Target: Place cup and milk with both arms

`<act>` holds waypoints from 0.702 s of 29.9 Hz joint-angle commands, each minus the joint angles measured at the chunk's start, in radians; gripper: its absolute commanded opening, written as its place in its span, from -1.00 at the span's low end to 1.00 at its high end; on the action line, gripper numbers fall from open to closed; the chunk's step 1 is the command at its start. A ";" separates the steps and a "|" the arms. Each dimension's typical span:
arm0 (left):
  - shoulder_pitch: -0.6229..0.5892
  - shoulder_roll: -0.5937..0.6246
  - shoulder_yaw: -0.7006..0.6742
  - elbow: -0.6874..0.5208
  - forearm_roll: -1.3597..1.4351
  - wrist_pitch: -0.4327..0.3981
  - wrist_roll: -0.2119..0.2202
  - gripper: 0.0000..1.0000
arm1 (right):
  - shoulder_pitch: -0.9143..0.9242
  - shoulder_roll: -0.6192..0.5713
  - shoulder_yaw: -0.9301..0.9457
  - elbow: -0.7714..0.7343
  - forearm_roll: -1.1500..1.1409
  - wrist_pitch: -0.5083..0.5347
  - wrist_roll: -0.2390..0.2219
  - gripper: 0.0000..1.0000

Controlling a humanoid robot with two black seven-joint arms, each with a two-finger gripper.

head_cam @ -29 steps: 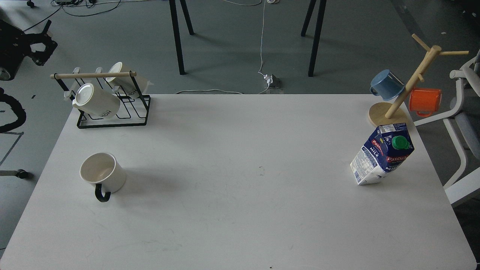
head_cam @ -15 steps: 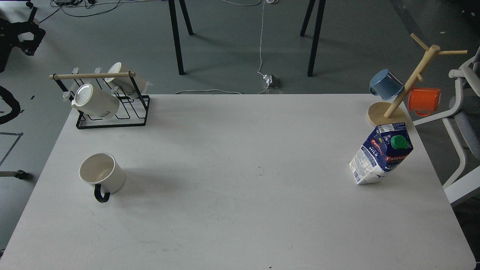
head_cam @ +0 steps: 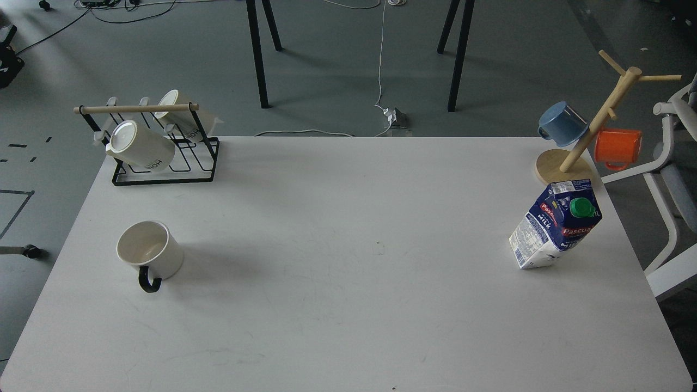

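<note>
Head view, and the left gripper's fingers are barely on show: only a black sliver [head_cam: 7,57] pokes in at the far top-left edge, off the table, too cut off to show the gap between them. So whether the left gripper is wide or narrow cannot be told, and the right gripper is out of the picture altogether.

The cup [head_cam: 150,252] stands upright on the table [head_cam: 348,305], well below and to the right of that sliver, mouth up, black handle pointing toward the near edge. Nothing touches it.

Far across on the right side stands the milk [head_cam: 555,226], green cap facing up, "MILK" lettering readable on its side. It stands free too.

Behind the cup, at the back-left corner, a black wire rack [head_cam: 163,163] with a wooden bar holds two cream mugs [head_cam: 140,144] tipped on their sides. Just behind the milk, a wooden mug tree [head_cam: 588,133] carries a blue mug [head_cam: 562,123] and an orange mug [head_cam: 618,147].
</note>
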 commanded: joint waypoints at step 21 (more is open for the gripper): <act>0.031 0.252 0.467 -0.615 1.377 0.000 -0.261 0.99 | -0.018 0.000 -0.003 -0.017 0.000 0.000 0.006 0.99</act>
